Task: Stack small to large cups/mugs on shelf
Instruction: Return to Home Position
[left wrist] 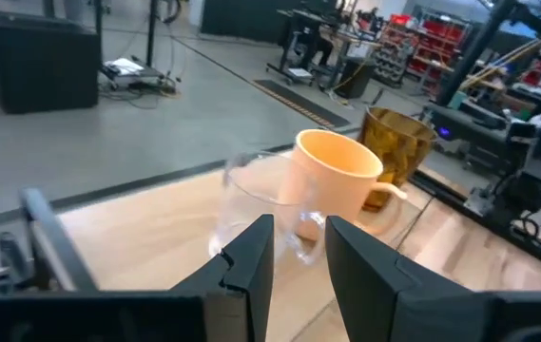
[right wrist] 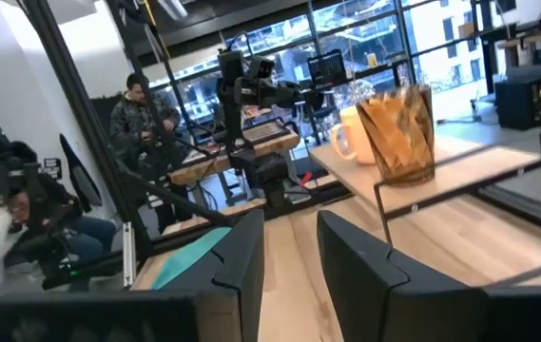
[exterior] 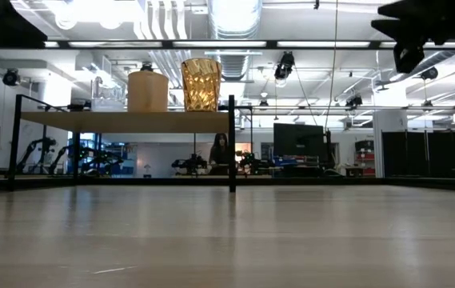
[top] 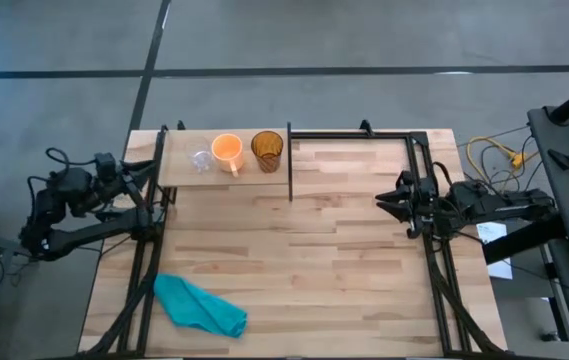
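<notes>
Pale wood table [top: 314, 270]: shelf [top: 179, 172] at far left carries clear cup [top: 201, 160], orange mug [top: 227, 149], amber tumbler [top: 267, 148], small to large. Spread & empty: left pincer [left wrist: 297, 228], right pincer [right wrist: 291, 223]. Arms should retract slow, clear of rods [top: 289, 165].

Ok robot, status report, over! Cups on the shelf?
Left gripper and right gripper open, empty, at table sides. Clear cup, orange mug, amber tumbler lined up on shelf. Teal cloth far off, nothing blocking.

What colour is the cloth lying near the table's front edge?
The cloth is teal; the high view shows it best.
</notes>
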You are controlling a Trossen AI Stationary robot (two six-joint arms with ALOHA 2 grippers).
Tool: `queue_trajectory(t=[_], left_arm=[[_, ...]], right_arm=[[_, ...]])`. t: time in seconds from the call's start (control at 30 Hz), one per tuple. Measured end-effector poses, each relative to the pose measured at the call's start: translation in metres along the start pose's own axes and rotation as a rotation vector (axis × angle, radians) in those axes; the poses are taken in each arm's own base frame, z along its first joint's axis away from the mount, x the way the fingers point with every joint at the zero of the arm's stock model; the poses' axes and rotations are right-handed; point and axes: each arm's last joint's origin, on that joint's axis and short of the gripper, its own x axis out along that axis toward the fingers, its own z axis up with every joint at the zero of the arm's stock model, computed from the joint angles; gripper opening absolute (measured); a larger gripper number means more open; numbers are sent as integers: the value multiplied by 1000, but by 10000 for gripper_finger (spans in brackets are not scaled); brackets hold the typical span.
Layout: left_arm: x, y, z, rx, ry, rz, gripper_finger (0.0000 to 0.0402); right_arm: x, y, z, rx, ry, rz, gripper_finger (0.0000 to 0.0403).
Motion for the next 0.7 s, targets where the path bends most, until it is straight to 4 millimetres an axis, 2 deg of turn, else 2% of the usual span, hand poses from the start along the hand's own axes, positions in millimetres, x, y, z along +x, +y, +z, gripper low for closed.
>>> queue_trajectory(t=[0.13,0.37,0.53,0.7], left_arm=[[10,-4,-6,-2,15,-48,84],[18,-11,-13,3,77,-226,84],[25,-15,-18,69,69,-289,84],[30,-17,-25,82,107,-346,84]], right_arm=[[-3,-4,-12,19,-6,2,96],[-8,-8,-22,4,-45,12,96],[-9,-11,-31,9,-48,13,96],[-10,-11,-32,6,-56,15,96]])
